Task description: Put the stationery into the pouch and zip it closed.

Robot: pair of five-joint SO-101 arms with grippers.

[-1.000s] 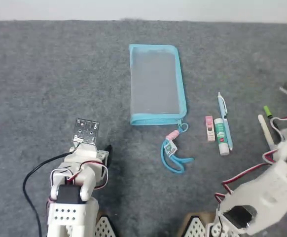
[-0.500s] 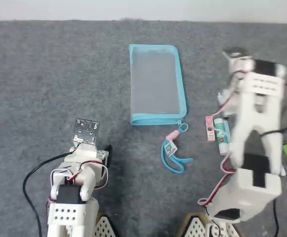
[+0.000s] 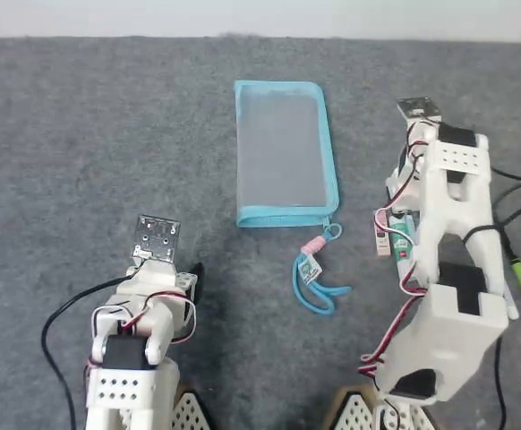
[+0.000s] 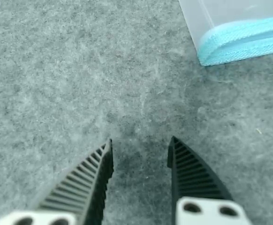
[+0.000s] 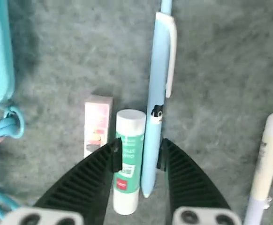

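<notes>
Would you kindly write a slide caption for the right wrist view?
Right gripper open, its tips flanking the glue stick and light-blue pen, pink eraser beside them on the grey mat.

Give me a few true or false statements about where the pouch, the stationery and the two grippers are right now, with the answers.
1. The right gripper hangs open over the glue stick and the blue pen. True.
2. The pink eraser is inside the pouch. False: it lies on the table beside the glue stick.
3. The left gripper grips the pouch's strap. False: it is open over bare table, near a corner of the pouch.
4. The strap lies on the table at the pouch's end nearer the arms. True.
</notes>
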